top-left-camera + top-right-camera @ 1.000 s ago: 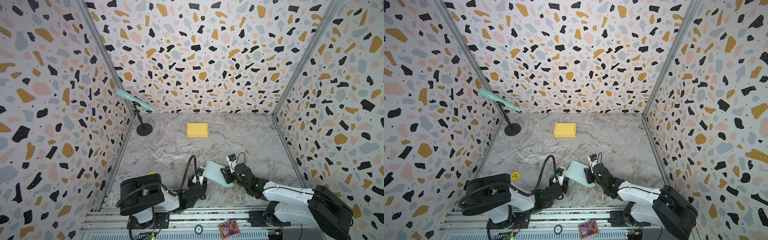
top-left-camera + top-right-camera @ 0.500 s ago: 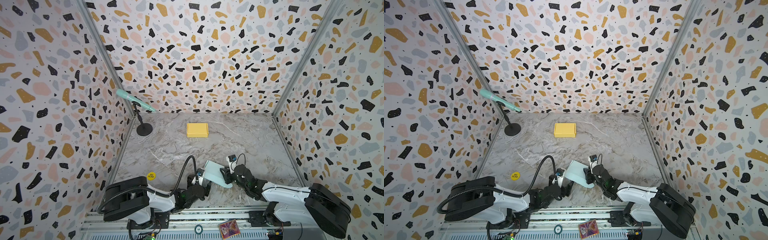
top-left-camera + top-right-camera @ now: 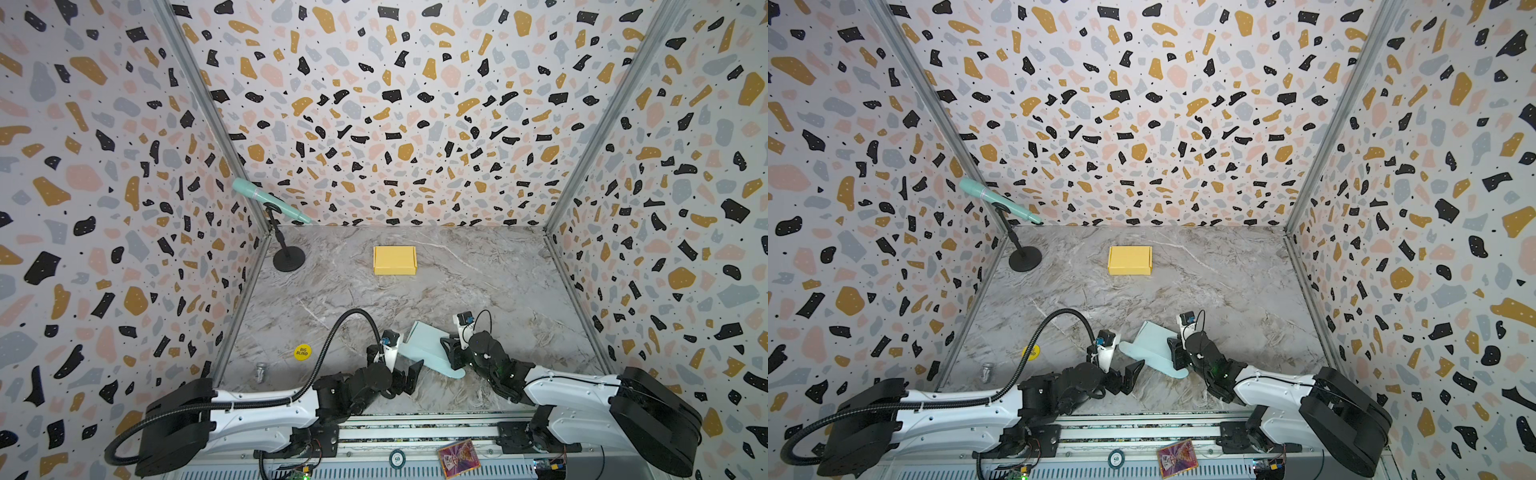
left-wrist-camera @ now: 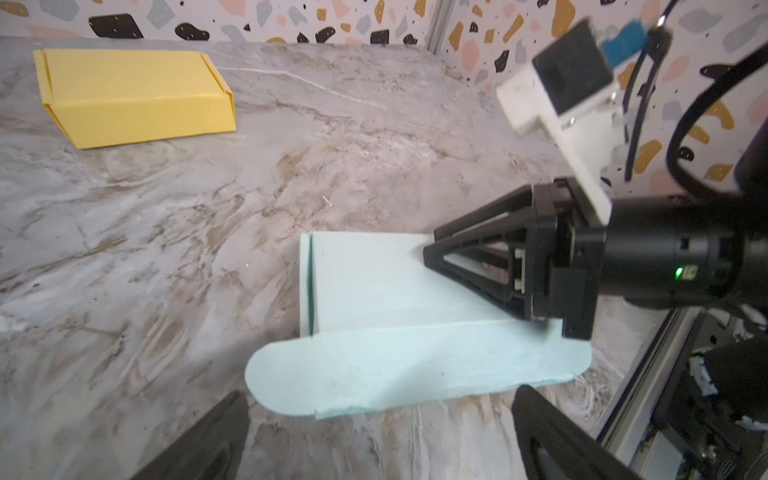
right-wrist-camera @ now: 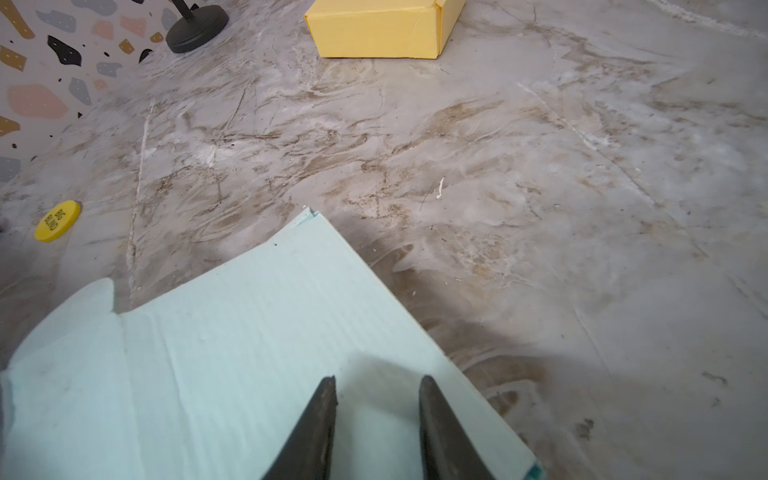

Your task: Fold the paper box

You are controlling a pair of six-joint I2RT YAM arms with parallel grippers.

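Left wrist view: the left gripper's fingers (image 4: 552, 432) are seen spread wide at the frame's near edge, with nothing held between them. The rounded flap of the pale blue paper box (image 4: 415, 316) lies just beyond their tips, apart from them. One second earlier this gripper was narrower and close against that flap. It has since been opened to its full spread and drawn back a little.

In both top views the left gripper (image 3: 405, 380) is recorded just short of the box (image 3: 428, 345), and its arm is stretched lower along the front rail than before.

The right gripper (image 5: 378, 380) is unchanged in place and opening. Its jaws stand partly apart over the box's flat panel (image 5: 249, 353), and nothing is seen pinched between them. Whether the tips bear down on the panel cannot be settled.

The box lies part-folded on the marble table (image 3: 498, 282), near the front edge and between the two grippers. Its position is unaltered. A folded yellow box (image 3: 394, 260) is noted well behind it, also unmoved.
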